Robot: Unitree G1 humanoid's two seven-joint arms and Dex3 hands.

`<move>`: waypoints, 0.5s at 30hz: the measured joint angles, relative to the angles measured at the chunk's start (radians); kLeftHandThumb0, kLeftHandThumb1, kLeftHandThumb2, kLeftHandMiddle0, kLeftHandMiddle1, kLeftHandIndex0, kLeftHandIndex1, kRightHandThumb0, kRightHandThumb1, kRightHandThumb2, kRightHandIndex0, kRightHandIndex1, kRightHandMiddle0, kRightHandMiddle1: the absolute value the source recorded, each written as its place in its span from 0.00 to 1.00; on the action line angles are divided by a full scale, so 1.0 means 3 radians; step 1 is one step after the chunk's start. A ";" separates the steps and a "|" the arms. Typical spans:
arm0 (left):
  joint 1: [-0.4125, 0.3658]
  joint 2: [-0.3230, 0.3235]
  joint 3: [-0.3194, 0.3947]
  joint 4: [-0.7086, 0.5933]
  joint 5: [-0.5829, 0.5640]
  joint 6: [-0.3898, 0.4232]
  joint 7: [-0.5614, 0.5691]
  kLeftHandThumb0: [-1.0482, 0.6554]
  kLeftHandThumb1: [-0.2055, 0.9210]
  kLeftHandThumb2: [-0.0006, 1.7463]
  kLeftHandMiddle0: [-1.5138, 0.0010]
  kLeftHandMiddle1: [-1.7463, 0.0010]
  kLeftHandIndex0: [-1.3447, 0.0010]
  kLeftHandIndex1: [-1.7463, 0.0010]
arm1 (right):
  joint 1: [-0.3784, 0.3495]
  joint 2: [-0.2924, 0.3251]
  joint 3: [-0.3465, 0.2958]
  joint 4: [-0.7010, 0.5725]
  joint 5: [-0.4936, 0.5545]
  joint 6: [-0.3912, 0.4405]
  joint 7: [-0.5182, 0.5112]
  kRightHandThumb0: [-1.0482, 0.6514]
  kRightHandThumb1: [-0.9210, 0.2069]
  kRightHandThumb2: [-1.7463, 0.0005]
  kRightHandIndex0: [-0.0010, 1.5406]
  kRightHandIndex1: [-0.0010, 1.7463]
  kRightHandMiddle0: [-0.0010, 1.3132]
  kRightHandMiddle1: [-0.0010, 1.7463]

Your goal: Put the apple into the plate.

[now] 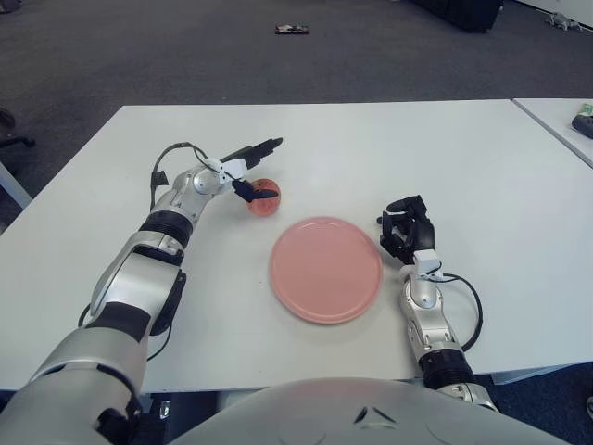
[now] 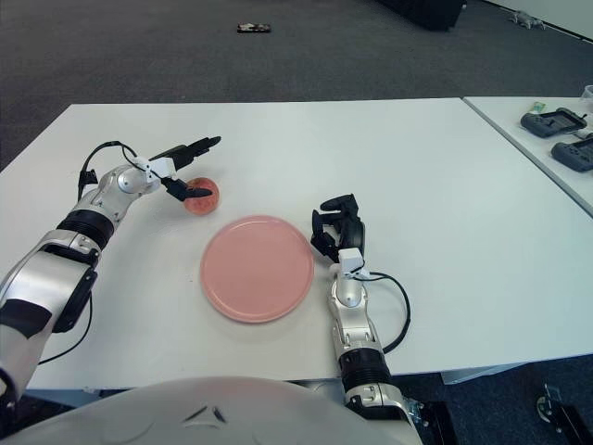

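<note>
A red apple (image 1: pixel 264 200) sits on the white table (image 1: pixel 445 158), just beyond the upper-left rim of the empty pink plate (image 1: pixel 326 269). My left hand (image 1: pixel 270 169) is at the apple with its fingers spread. The long fingers (image 1: pixel 262 146) stretch out above and behind the fruit. The thumb (image 1: pixel 258 193) lies across its top, and nothing closes around it. My right hand (image 1: pixel 405 230) shows just right of the plate, fingers curled and holding nothing.
A second table (image 2: pixel 556 153) at the far right carries dark handheld devices (image 2: pixel 554 120). A small dark object (image 1: pixel 290 30) lies on the floor beyond the table. Grey carpet surrounds both tables.
</note>
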 measured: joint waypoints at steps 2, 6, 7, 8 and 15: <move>-0.0001 -0.0006 -0.0022 0.0049 0.0026 -0.0009 0.0001 0.10 0.57 0.42 1.00 1.00 1.00 1.00 | 0.0003 0.0000 0.0000 -0.0016 -0.0003 0.0028 -0.0002 0.40 0.13 0.58 0.33 0.70 0.21 1.00; -0.0002 -0.0011 -0.0050 0.0108 0.0071 -0.0012 0.0003 0.12 0.54 0.44 1.00 1.00 1.00 1.00 | 0.0015 0.0001 0.0000 -0.0055 -0.0012 0.0094 -0.0009 0.40 0.13 0.58 0.33 0.70 0.21 1.00; -0.0002 -0.0012 -0.0054 0.0116 0.0077 -0.0012 0.0003 0.13 0.53 0.45 1.00 1.00 1.00 1.00 | 0.0020 0.0001 0.0000 -0.0067 -0.0014 0.0108 -0.0013 0.40 0.13 0.58 0.33 0.70 0.21 1.00; -0.0002 -0.0012 -0.0058 0.0120 0.0080 -0.0011 0.0003 0.13 0.53 0.45 1.00 1.00 1.00 1.00 | 0.0025 0.0001 0.0000 -0.0076 -0.0014 0.0119 -0.0018 0.40 0.13 0.58 0.33 0.70 0.21 1.00; -0.0004 -0.0013 -0.0084 0.0124 0.0089 0.0028 -0.0030 0.13 0.51 0.46 1.00 1.00 1.00 1.00 | 0.0062 -0.0001 0.0001 -0.0129 -0.0014 0.0158 -0.0026 0.40 0.13 0.58 0.32 0.69 0.21 1.00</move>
